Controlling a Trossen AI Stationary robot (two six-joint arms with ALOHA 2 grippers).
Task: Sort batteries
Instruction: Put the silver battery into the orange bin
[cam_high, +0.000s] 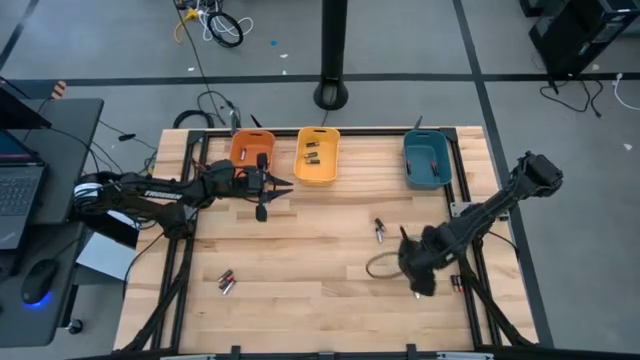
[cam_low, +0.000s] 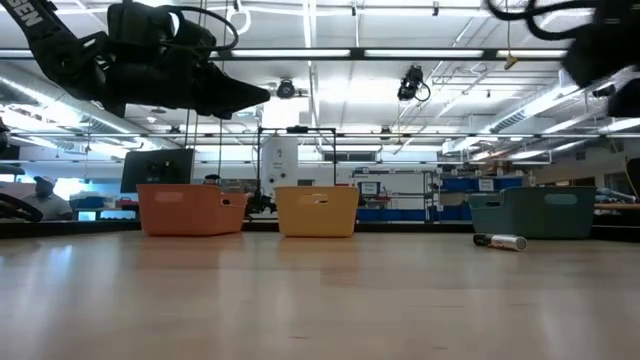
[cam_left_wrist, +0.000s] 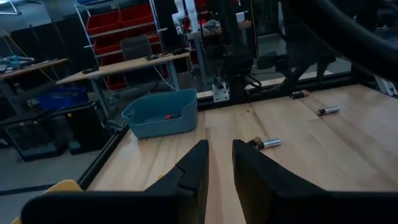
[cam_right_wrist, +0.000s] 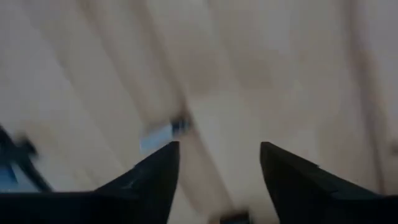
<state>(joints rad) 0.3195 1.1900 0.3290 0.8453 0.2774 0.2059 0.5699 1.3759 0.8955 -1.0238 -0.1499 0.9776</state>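
While the batteries lie scattered over the wooden table (cam_high: 300, 260), one pair (cam_high: 380, 230) sits near the middle right, another pair (cam_high: 226, 282) toward the front left, and a single cell (cam_right_wrist: 163, 132) shows blurred on the boards just past the right gripper (cam_high: 420, 285), whose fingers (cam_right_wrist: 149, 180) stand spread apart with nothing between them, low over the table's right front. More cells (cam_high: 311, 152) rest inside the yellow bin (cam_high: 318, 176) at the back edge; the orange bin (cam_high: 250, 150) beside it is partly covered by the left arm, and a cell lies inside it; the teal bin (cam_high: 427, 160) stands well apart to the right and holds a small reddish item (cam_left_wrist: 169, 116). The left gripper (cam_high: 262, 208) hovers above the boards just in front of the orange bin, its fingers (cam_left_wrist: 193, 174) parted by a narrow gap and empty. From table height one silvery cell (cam_low: 500, 241) lies before the teal bin. White letters on the left arm are cut off and unreadable. A laptop (cam_high: 18, 190) and mouse (cam_high: 38, 282) sit on a side desk.
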